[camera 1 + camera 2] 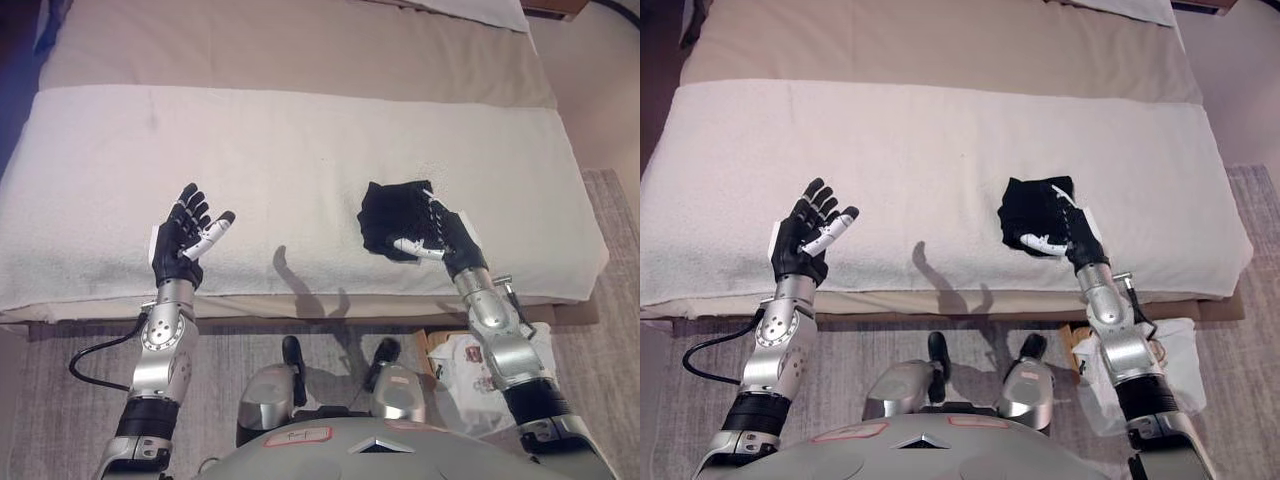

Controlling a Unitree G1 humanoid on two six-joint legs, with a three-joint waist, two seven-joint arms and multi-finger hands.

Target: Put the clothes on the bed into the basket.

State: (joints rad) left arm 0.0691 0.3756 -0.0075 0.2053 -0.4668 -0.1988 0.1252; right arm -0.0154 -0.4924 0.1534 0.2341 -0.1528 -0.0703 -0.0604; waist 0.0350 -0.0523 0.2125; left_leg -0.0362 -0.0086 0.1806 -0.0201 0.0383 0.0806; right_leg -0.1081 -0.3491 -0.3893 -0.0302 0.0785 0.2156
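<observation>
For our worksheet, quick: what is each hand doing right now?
Left hand: open, holding nothing, above the bed.
Right hand: at the black garment; grip cannot be told.

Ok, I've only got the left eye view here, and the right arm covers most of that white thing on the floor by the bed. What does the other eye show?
Observer: In the right eye view more of the white container shows past the arm's outer side, on the rug.
Operator: And the hand on the cloth?
Observer: From that eye the right hand sits at the right edge of the black garment, fingers fairly straight, thumb lying across the cloth.
</observation>
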